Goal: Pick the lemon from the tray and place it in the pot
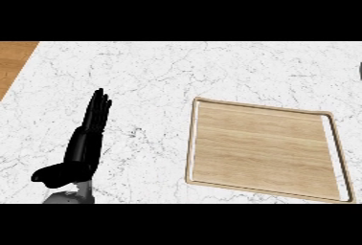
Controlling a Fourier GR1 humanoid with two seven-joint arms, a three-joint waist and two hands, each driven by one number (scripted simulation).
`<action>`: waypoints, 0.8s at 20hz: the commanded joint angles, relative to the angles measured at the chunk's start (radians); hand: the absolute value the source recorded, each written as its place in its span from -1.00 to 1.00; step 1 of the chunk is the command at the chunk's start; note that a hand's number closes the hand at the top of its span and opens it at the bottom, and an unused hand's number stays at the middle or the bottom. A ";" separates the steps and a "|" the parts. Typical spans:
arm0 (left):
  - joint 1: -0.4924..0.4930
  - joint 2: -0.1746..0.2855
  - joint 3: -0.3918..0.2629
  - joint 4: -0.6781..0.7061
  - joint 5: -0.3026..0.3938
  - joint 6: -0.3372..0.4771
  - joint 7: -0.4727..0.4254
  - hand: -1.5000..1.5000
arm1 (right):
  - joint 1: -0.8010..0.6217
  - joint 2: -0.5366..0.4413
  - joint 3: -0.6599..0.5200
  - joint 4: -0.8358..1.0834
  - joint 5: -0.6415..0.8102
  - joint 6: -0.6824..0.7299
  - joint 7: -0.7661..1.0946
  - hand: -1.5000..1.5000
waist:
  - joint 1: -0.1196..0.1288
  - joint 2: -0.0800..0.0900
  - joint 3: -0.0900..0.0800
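A wooden tray (265,148) with a raised rim lies on the white marble counter at the right, and nothing shows on its board. No lemon is visible anywhere in the head view. A thin dark sliver (360,72) at the right edge may be part of the pot, too little shows to tell. My left hand (83,146) rests at the lower left with fingers straight and pointing up, thumb out to the side, well left of the tray. My right hand does not show.
The marble counter (176,72) fills most of the view. A wooden floor strip (13,62) shows past the counter's upper left corner.
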 commanded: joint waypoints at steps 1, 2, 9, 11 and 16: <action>-0.024 0.003 -0.024 0.000 -0.005 -0.022 0.003 0.00 | -0.097 -0.115 -0.037 0.089 0.143 0.020 0.210 1.00 | 0.060 0.010 0.000; -0.022 -0.008 -0.036 -0.001 -0.002 -0.027 0.000 0.00 | -0.109 -0.134 -0.044 0.117 0.173 0.032 0.253 1.00 | 0.069 0.011 0.001; -0.042 -0.018 -0.067 0.014 -0.014 -0.037 0.006 0.00 | -0.208 -0.234 -0.076 0.263 0.372 0.101 0.445 1.00 | 0.101 0.005 0.008; -0.059 -0.023 -0.069 0.024 -0.022 -0.030 0.015 0.00 | -0.243 -0.241 -0.087 0.290 0.415 0.106 0.487 1.00 | 0.102 0.003 0.010; -0.052 -0.032 -0.075 0.036 -0.014 -0.033 0.030 0.00 | -0.303 -0.266 -0.119 0.360 0.526 0.147 0.569 1.00 | 0.090 -0.015 0.011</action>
